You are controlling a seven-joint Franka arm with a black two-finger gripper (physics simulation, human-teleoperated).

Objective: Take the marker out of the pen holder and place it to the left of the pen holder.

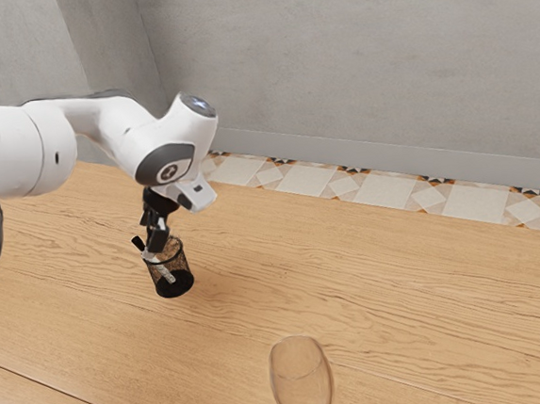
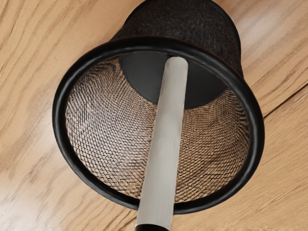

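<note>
Currently: marker inside pen holder, hand near its mouth

Remotely, I observe the marker leaning, its pale barrel inside the mesh, its black end projecting past the rim. I cannot tell whether the hand is clenched, released or grasping it. Counter: wood; wine glass well apart from the pen holder.

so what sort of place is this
Probably a dining or study area in a simulated home, though that's a guess: there's a wooden table, a wine glass and patterned tiles along a grey wall.
</note>
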